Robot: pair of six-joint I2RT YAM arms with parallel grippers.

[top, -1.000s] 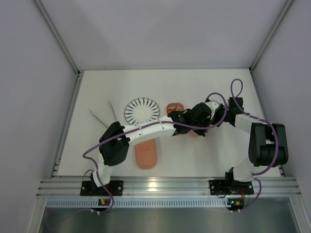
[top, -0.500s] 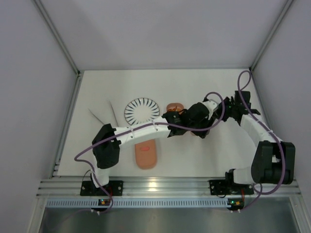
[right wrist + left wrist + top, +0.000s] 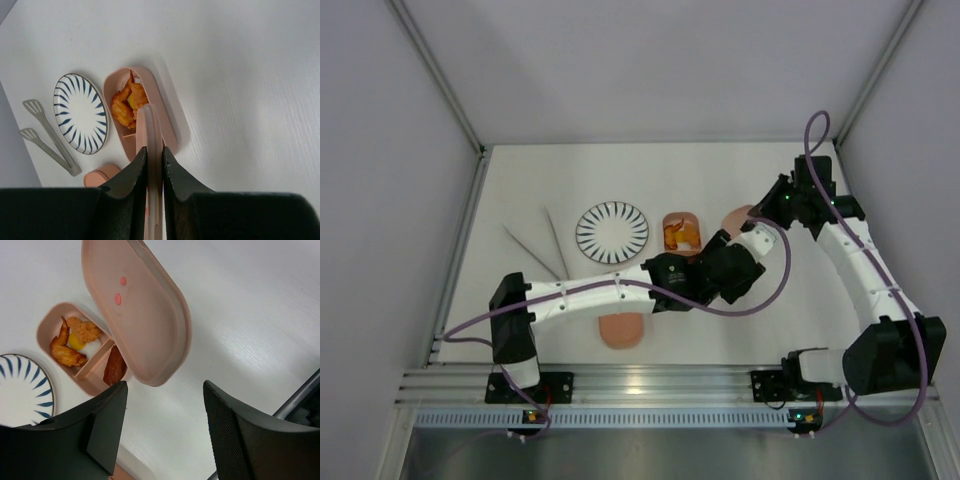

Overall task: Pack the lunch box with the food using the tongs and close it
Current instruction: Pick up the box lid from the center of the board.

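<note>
My right gripper (image 3: pixel 154 156) is shut on the edge of the lunch box's red-spotted pink lid (image 3: pixel 145 315), holding it tilted in the air (image 3: pixel 734 216) to the right of the open tray (image 3: pixel 680 232). That tray (image 3: pixel 50 322) holds the food (image 3: pixel 125 102): orange and yellow pieces in one compartment, a dark brown piece (image 3: pixel 115 365) in the other. My left gripper (image 3: pixel 165 415) is open and empty, just below the lid's near end (image 3: pixel 730 262). The tongs (image 3: pixel 535 245) lie on the table left of the plate. My right gripper (image 3: pixel 765 208) is at the back right.
A round white plate (image 3: pixel 612 231) with dark radial stripes sits between the tongs and the tray. Another pink lunch box piece (image 3: pixel 620 328) lies near the front, partly under my left arm. Grey walls close in the table on three sides.
My left gripper has gone from shut to open. The right arm has risen, carrying the lid with it. The left arm's elbow has shifted left.
</note>
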